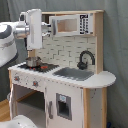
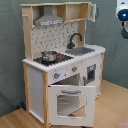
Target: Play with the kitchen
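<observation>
The kitchen [image 1: 75, 82] is a tall toy of pale wood and white panels, seen in both exterior views. Its counter carries a black faucet [image 1: 86, 57], a grey sink [image 1: 74, 74] and a small metal pot [image 1: 33, 61] on the stove. In the second exterior view the oven door [image 2: 70, 102] hangs open below the knobs, and the grey hood [image 2: 49, 20] sits above the pot [image 2: 49, 56]. My gripper [image 1: 45, 28] hovers high above the stove in the first exterior view, level with the upper shelf and apart from the pot. Nothing shows in it.
A grey curtain backs the scene. Wooden floor [image 2: 115, 100] spreads around the kitchen's base. A white arm part with a blue light [image 2: 122, 12] shows at the second exterior view's top right. A small cupboard door with a dark panel [image 1: 62, 105] faces front.
</observation>
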